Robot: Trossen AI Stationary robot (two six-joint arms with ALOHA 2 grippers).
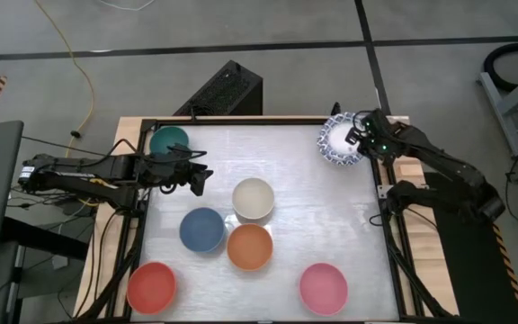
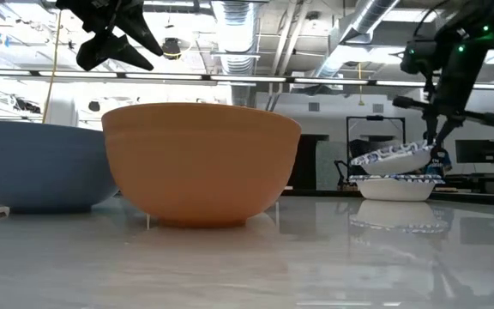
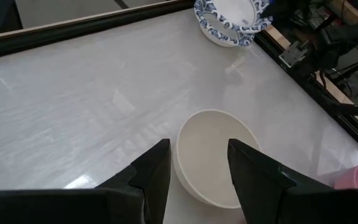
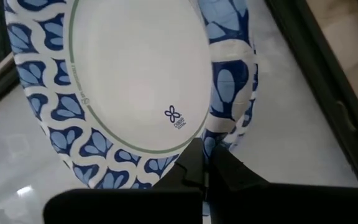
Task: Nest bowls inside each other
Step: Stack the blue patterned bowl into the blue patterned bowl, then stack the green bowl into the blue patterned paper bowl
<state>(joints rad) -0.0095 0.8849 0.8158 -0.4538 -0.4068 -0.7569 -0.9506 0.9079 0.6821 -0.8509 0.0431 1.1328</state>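
High view: cream bowl (image 1: 253,199) touches orange bowl (image 1: 249,247), beside blue bowl (image 1: 202,229).

Glossy white table (image 1: 331,225); matt orange bowl (image 2: 200,163).

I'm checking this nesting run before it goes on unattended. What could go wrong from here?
1. The right gripper pinches only the thin rim of a tilted blue-patterned paper bowl above another patterned bowl; it might flex, slip, or land crooked.
2. That stack sits in the table's far right corner beside the black frame, so a nudge might push it against the edge.
3. The left gripper hovers part open to the left of and behind the cream bowl; a poorly centred descent might knock it into the orange bowl.
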